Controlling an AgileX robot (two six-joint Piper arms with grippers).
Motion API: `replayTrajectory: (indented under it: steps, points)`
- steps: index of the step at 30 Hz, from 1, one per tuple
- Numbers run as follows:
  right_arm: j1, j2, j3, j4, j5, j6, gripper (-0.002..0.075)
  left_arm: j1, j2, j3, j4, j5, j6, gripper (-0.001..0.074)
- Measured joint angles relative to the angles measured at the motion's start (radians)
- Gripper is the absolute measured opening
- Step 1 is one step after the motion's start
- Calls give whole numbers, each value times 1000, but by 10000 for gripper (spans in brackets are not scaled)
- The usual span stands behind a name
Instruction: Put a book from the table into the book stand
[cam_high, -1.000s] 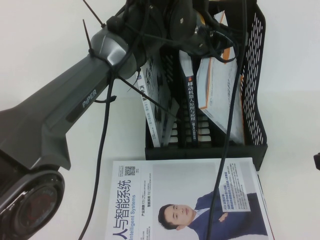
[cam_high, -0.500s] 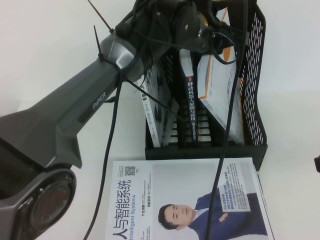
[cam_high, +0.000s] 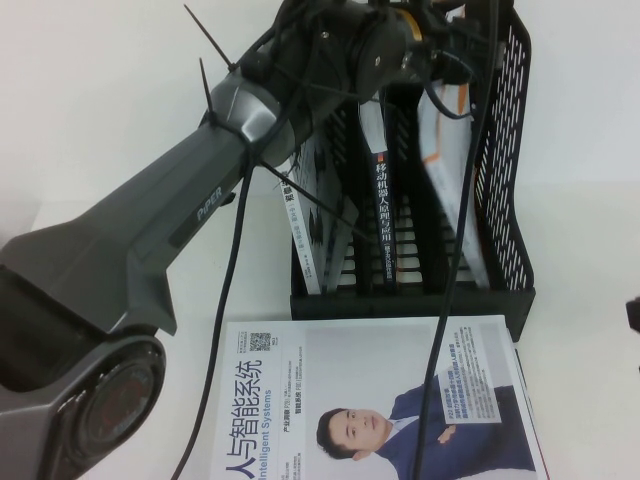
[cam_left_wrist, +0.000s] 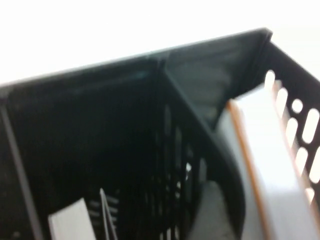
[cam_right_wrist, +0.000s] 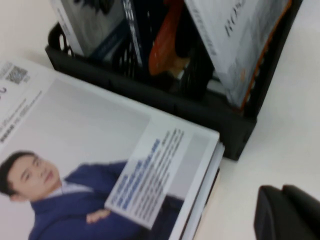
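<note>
The black mesh book stand (cam_high: 505, 300) stands at the back of the table. My left gripper (cam_high: 440, 55) reaches over its top and is opening by a white book with an orange edge (cam_high: 450, 170), which stands nearly upright in the rightmost slot. In the left wrist view the book (cam_left_wrist: 272, 165) lies against the stand's perforated side wall (cam_left_wrist: 305, 125). A magazine with a man in a blue suit (cam_high: 370, 400) lies flat in front of the stand. My right gripper (cam_right_wrist: 287, 212) is shut and empty, well above the table, off to the right.
A white and blue book (cam_high: 300, 225) leans in the left slot and a dark blue book with Chinese lettering (cam_high: 383, 200) stands in the middle slot. The left arm and its cables cross above the stand and the magazine.
My left gripper has moved right and further back over the stand. The white and orange book has swung from a slant to nearly upright against the right wall.
</note>
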Motion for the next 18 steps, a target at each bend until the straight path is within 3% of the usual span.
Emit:
replayTrajectory:
  steps: [4,9,12,16,18]
  points:
    - [0,0,0,0,-53,-13,8,0,0,-36,23,-1,21,514]
    - [0,9,0,3,-85,-20,8,0,-33,-126,80,74,45,495]
    - [0,17,0,4,-88,-21,8,0,-91,-185,127,137,45,395]
    - [0,19,-19,4,-80,-21,6,0,-202,-216,206,244,45,141]
    - [0,20,-49,-3,-53,-22,1,0,-259,-220,252,308,47,65]
